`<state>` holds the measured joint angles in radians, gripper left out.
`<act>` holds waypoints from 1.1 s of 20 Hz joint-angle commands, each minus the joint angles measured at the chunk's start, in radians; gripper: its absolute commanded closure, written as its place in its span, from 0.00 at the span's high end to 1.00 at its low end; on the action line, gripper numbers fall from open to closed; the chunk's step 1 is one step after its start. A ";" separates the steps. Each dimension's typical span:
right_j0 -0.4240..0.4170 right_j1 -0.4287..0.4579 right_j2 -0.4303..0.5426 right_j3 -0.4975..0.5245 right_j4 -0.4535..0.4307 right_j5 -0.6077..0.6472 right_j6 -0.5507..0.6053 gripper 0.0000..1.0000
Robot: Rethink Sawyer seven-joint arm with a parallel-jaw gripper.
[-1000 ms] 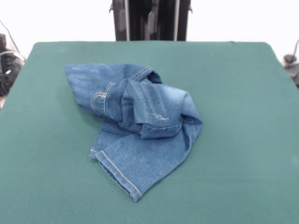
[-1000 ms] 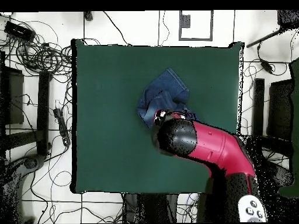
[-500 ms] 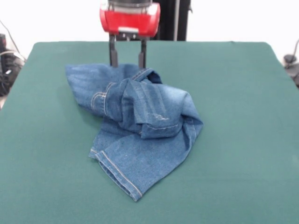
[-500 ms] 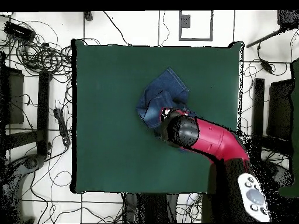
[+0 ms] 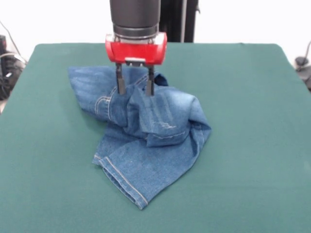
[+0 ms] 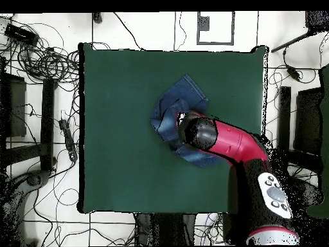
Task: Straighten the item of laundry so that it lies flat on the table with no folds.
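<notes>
The item of laundry (image 5: 146, 131), a small pair of blue jeans, lies crumpled and folded over itself left of the middle of the green table (image 5: 252, 121). One leg end with a pale hem points toward the near edge. My gripper (image 5: 135, 92) hangs from a red wrist over the bunched upper part of the jeans. It is open, and its two dark fingers (image 5: 120, 82) point down above a raised fold. From overhead, the red arm (image 6: 225, 141) covers the lower part of the jeans (image 6: 183, 103) on the table (image 6: 115, 128). The gripper is hidden under the arm there.
Tangled cables (image 6: 38, 61) and dark gear lie on the floor around the table in the overhead view. Dark equipment (image 5: 7, 68) stands beside the table's left edge and a small dark object (image 5: 302, 63) beside its right edge in the front view.
The arm has come down and forward. The gripper, which was high above the jeans, now has its fingers lower but still above the bunched fold. The jeans have barely shifted.
</notes>
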<state>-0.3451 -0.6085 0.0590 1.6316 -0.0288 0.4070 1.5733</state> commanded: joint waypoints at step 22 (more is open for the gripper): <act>-0.020 0.278 0.148 -0.105 -0.042 -0.175 0.108 0.00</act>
<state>-0.3919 -0.3691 0.1068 1.4806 -0.0446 0.2753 1.5733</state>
